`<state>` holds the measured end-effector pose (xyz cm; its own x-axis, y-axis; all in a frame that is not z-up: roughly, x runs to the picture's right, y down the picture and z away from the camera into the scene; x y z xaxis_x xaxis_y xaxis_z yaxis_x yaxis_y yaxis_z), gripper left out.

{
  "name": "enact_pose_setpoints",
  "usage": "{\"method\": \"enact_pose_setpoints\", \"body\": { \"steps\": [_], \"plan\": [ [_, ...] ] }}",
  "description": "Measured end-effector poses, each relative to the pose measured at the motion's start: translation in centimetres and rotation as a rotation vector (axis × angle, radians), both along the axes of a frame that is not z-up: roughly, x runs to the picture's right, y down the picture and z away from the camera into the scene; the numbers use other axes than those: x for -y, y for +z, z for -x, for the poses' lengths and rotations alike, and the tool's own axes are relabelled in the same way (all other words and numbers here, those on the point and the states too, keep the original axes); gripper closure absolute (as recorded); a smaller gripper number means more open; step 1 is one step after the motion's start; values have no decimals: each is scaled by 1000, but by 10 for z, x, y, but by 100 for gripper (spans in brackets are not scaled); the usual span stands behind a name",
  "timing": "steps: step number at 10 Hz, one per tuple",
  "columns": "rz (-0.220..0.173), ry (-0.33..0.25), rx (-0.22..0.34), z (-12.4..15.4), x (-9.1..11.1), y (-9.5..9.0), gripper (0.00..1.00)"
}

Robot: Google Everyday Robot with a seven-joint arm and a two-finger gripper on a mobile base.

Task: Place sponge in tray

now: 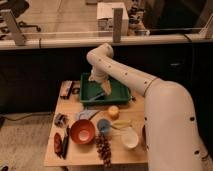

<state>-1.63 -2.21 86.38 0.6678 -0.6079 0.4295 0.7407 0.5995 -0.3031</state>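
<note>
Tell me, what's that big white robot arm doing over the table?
The robot's white arm reaches over the green rectangular plastic tray at the back of the small wooden table. Its gripper is above the tray, with the small bright-blue sponge below it. Whether the sponge is let go yet is unclear.

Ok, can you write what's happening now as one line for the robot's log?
gripper: above tray | sponge: blue, below gripper, within tray rim | released: cannot tell | task: not confirmed done
</note>
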Motion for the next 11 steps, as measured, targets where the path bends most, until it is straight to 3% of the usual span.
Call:
{"method": "enact_pose_setpoints", "body": {
  "steps": [11],
  "plan": [
    [11, 0, 19, -2, -2, 1, 20]
  ]
}}
